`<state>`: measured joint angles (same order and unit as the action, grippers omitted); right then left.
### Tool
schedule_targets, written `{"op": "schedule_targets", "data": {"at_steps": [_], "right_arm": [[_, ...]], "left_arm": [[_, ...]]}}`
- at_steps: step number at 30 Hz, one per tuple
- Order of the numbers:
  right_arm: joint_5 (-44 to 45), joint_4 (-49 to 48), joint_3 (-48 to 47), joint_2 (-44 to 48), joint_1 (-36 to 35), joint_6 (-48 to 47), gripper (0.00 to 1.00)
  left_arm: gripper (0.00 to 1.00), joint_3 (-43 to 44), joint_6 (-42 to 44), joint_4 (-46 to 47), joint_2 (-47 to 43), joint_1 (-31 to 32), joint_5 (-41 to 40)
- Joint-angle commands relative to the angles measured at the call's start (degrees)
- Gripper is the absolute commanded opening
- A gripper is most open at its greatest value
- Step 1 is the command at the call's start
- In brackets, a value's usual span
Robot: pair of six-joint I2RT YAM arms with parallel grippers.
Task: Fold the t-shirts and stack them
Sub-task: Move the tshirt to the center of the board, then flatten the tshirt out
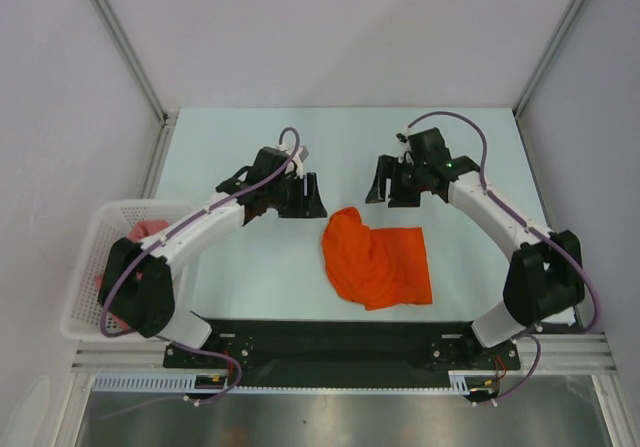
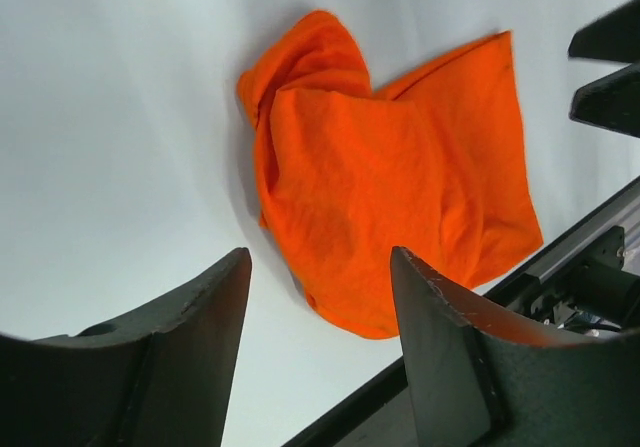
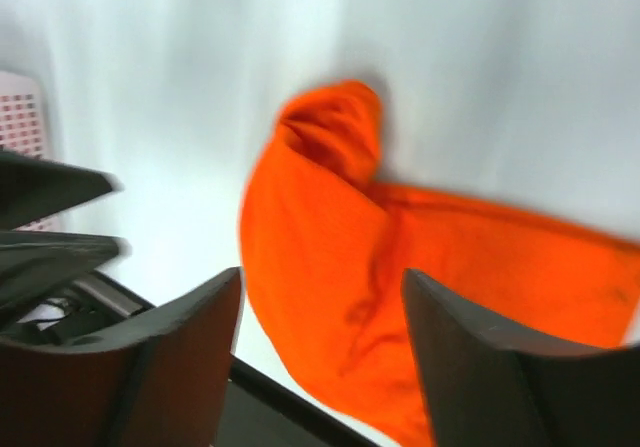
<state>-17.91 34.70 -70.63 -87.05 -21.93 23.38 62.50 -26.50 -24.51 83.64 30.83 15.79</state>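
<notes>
Top external view, orange t-shirt crumpled at frame centre, left gripper above-left of it, right gripper just above it, both apart from the cloth, jaws spread wide, holding nothing

1. Between your left claw and right claw the gap stands free; just nearward, the orange t-shirt covers the table.
2. Far left of the left claw, a white lattice basket blocks passage.

The pale desk carries a loosely folded orange t-shirt near its middle. A white lattice basket stands at its near left edge.
</notes>
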Motion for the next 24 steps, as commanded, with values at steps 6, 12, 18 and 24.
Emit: {"op": "schedule_targets", "data": {"at_steps": [6,12,18,24], "right_arm": [[-9.0,-0.7,-12.7,-16.0,-5.0,-5.6,0.82],[-6.1,0.8,-18.9,-25.0,-7.5,-5.5,0.69],[-5.5,2.1,-22.5,-30.7,-8.0,-5.6,0.50],[-4.9,2.3,-23.3,-33.0,-8.4,-4.7,0.43]], "left_arm": [[0.69,-4.7,-1.9,7.2,9.3,-0.6,11.5],[0.65,-7.7,-3.7,13.7,15.7,-0.9,14.1],[0.54,-10.0,-8.4,21.5,19.2,-2.4,17.4],[0.41,-11.9,-11.4,24.3,21.3,-4.7,19.6]]}}
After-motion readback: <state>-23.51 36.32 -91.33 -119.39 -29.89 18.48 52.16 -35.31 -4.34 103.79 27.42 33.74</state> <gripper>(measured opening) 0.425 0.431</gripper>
